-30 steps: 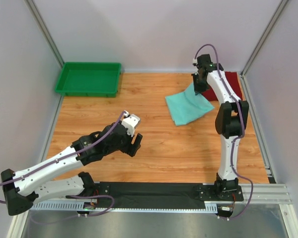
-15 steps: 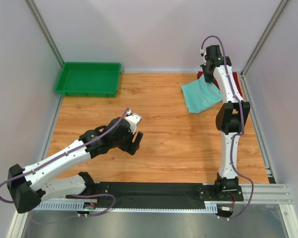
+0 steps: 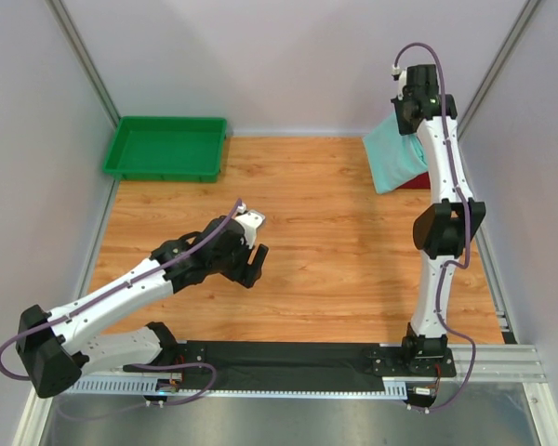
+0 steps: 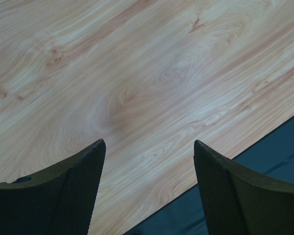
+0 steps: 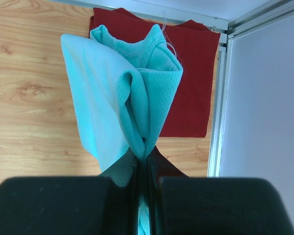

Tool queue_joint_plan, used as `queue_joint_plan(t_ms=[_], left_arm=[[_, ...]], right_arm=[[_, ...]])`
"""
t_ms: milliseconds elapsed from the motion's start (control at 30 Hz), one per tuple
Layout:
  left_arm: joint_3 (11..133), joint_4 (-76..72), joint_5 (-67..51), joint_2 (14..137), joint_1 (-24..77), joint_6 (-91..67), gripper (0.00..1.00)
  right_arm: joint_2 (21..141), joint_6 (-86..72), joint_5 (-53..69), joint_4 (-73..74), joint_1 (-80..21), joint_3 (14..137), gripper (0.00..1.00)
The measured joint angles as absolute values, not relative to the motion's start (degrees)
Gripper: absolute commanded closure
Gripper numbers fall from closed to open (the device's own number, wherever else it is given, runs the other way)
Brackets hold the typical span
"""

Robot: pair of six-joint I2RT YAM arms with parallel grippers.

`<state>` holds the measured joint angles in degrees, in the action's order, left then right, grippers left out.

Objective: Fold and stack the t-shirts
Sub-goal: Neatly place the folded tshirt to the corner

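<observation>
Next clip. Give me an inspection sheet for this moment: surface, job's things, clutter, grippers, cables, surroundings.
Surface: wood-grain table; black mat along the near edge.
Job's things: teal t-shirt bunched, hanging from the right gripper over the dark red t-shirt, which lies flat in the far right corner.
Clutter: green tray in the far left corner, nothing seen inside.
Grippers: left gripper open over bare wood, holding nothing; right gripper shut on the teal t-shirt.
Cables: purple cable along each arm, no snag seen.
Surroundings: pale walls, metal frame posts.
</observation>
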<state>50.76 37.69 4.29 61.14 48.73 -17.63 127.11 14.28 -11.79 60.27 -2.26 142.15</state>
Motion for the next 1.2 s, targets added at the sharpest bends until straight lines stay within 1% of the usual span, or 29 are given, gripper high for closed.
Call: queue_joint_plan(t_ms=[467,1200], left_arm=[[51.07,37.78,3.2,62.52,47.42,-17.67,0.21],[54.68,38.57,1.87,67.35,47.0,-17.69,0.21]], right_arm=[[127.68,15.18,-9.54,57.87,-1.17,143.35,1.0],[135.94,15.07,-6.9,52.47,5.19,144.35,1.0]])
